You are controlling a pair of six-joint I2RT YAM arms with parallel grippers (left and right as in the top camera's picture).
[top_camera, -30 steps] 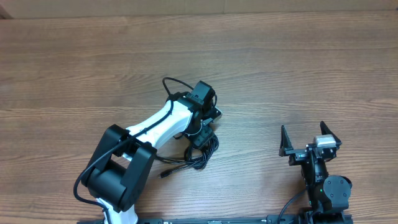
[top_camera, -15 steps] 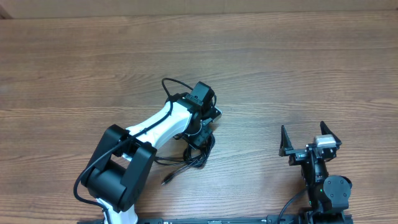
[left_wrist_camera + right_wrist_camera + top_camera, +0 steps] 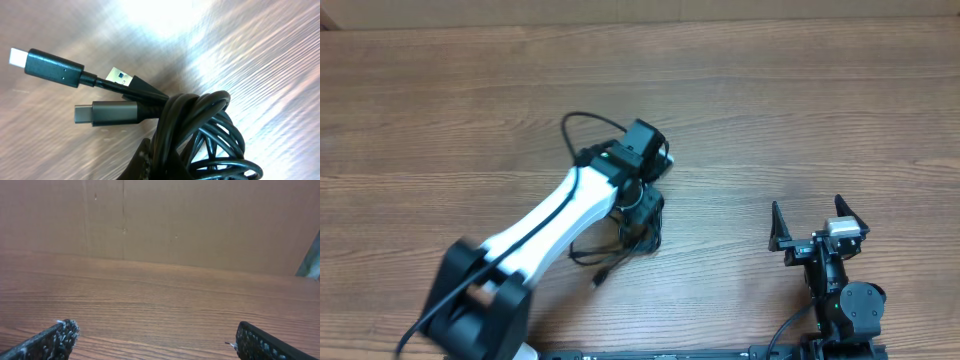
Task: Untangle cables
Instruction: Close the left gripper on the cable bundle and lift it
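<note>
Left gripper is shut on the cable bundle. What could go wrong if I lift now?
1. The left gripper appears to pinch several coiled strands of the cables at once, so lifting may raise the whole bundle or tighten it.
2. The plug ends lie close together and could snag in the loops.
3. The right gripper is open and far off; nothing anchors the bundle.
</note>
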